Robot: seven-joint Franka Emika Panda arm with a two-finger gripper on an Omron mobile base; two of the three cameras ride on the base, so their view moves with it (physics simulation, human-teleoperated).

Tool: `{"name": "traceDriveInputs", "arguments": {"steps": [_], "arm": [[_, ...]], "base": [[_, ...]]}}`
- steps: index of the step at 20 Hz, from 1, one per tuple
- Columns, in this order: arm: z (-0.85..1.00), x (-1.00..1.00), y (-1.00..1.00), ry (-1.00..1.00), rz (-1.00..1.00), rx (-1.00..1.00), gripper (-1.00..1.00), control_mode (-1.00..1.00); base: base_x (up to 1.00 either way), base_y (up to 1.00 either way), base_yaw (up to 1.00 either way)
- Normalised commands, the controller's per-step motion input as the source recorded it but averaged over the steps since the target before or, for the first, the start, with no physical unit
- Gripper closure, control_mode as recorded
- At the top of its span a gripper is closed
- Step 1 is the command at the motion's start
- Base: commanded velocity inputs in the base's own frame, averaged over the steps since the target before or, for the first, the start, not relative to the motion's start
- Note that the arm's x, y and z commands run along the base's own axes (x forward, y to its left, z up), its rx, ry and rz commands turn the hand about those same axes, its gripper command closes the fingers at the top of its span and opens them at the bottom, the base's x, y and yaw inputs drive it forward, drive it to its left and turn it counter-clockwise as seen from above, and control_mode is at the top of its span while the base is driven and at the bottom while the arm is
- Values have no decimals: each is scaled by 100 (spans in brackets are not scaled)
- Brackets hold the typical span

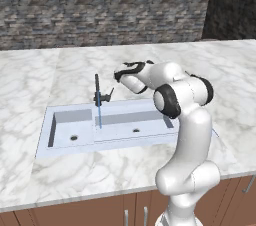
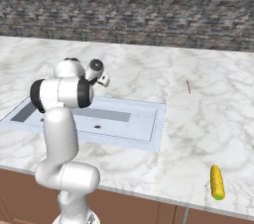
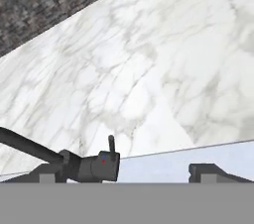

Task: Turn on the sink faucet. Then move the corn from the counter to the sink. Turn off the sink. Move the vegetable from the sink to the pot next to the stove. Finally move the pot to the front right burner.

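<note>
The slim black sink faucet (image 1: 97, 90) stands behind the pale blue-grey sink (image 1: 60, 146), and a thin blue stream of water (image 1: 99, 115) falls from it into the wide basin. My gripper (image 1: 118, 76) hovers just right of the faucet, above the sink's back edge, open and empty. In the hand view the faucet (image 3: 99, 166) with its small lever (image 3: 111, 143) sits close to the left fingertip, and the gripper (image 3: 129, 173) has its jaws wide apart. The yellow corn (image 2: 217, 182) lies on the white marble counter (image 2: 208, 119) near its front edge, far right of the sink (image 2: 154, 131). The pot and the stove are out of view.
A stone-brick wall (image 1: 100, 5) runs behind the counter. A thin brown sliver (image 2: 188, 86) lies on the marble right of the sink. Brown cabinet fronts (image 1: 100, 212) sit under the counter's front edge.
</note>
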Motion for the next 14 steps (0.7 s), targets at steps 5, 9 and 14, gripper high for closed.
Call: {"name": "traceDriveInputs", "arguments": {"steps": [5, 9, 14], "arm": [[35, -100, -36, -2, -16, 1, -100, -100], [58, -75, -57, 7, -20, 2, -100, -100], [86, -34, -60, 24, -17, 0, -100, -100]], "base": [[0, 0, 0], [0, 0, 0], [0, 0, 0]]}}
